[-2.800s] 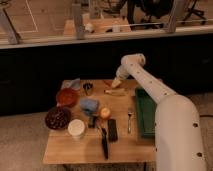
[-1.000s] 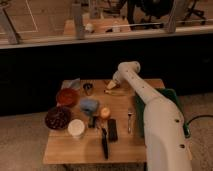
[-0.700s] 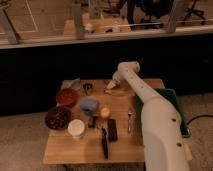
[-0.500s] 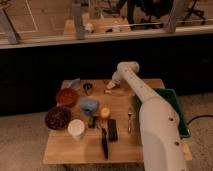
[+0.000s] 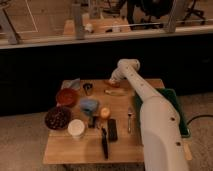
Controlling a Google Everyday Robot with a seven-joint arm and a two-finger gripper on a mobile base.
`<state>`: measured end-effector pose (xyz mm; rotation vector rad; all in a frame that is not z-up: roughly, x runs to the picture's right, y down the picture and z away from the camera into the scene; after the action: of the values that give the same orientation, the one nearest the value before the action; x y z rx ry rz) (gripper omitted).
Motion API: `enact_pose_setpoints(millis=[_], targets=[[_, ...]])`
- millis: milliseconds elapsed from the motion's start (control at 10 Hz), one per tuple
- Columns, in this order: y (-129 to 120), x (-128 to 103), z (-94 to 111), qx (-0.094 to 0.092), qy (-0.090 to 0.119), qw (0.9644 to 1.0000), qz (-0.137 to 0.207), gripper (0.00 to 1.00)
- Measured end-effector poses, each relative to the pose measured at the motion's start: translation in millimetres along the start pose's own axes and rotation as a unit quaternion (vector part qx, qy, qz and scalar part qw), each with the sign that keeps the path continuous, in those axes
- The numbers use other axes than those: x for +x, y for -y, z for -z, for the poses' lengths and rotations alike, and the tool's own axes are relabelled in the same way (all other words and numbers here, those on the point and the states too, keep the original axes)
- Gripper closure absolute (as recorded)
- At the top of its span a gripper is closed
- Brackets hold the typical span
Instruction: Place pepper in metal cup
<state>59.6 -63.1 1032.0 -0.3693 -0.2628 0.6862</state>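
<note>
A small red-orange pepper (image 5: 110,84) lies at the back middle of the wooden table (image 5: 75,150). My gripper (image 5: 113,80) is right over it at the end of the white arm, low to the table. I cannot tell whether it touches the pepper. The small dark metal cup (image 5: 88,88) stands upright about a hand's width left of the gripper, behind the red bowl (image 5: 66,96).
A pale yellow elongated item (image 5: 115,92) lies just in front of the gripper. A blue object (image 5: 90,105), an orange fruit (image 5: 105,112), a dark bowl (image 5: 57,118), a white cup (image 5: 76,128), a black remote (image 5: 112,129), a knife (image 5: 104,143) and a fork (image 5: 129,118) fill the front. A green tray (image 5: 179,107) is at the right.
The arm has swung so that its body lies slightly further left, toward the middle. The gripper has dropped slightly down and left at the back of the table. The objects have not moved.
</note>
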Motion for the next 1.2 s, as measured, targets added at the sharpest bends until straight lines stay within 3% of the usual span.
enact_pose_setpoints(millis=[200, 400, 500, 900, 1100, 1200], targets=[[-5, 0, -1, -0.009, -0.003, 0.9999, 0.012, 0.91], [-6, 4, -4, -0.015, -0.008, 0.9997, 0.018, 0.94], [-6, 6, -4, -0.016, -0.01, 0.9996, 0.02, 0.88], [-4, 10, -7, -0.017, -0.018, 0.9994, 0.025, 0.45], [-3, 13, -11, -0.021, -0.021, 0.9993, 0.022, 0.34], [-3, 14, -13, -0.024, -0.023, 0.9993, 0.021, 0.34]])
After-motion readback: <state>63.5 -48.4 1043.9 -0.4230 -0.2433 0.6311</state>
